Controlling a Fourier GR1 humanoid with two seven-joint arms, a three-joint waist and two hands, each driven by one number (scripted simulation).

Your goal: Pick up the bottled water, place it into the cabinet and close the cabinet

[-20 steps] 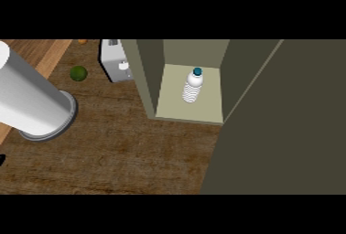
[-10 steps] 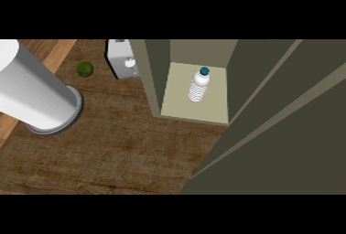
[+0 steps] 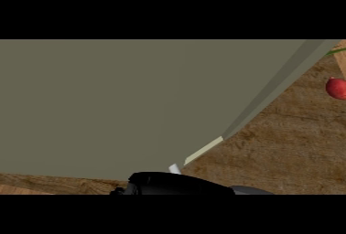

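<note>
Olive cabinet door point(image 3: 135, 105) filled most of the view and hid the bottled water, presumably shelved behind it, while the right hand point(image 3: 179, 183) sat at the door's near edge, likely pushing it shut, open or curled I could not tell.

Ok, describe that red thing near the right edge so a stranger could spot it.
An olive-grey cabinet panel fills most of the view; brown wooden counter shows to its right. At that counter's far right edge lies a rounded red object, the only red thing visible.
</note>
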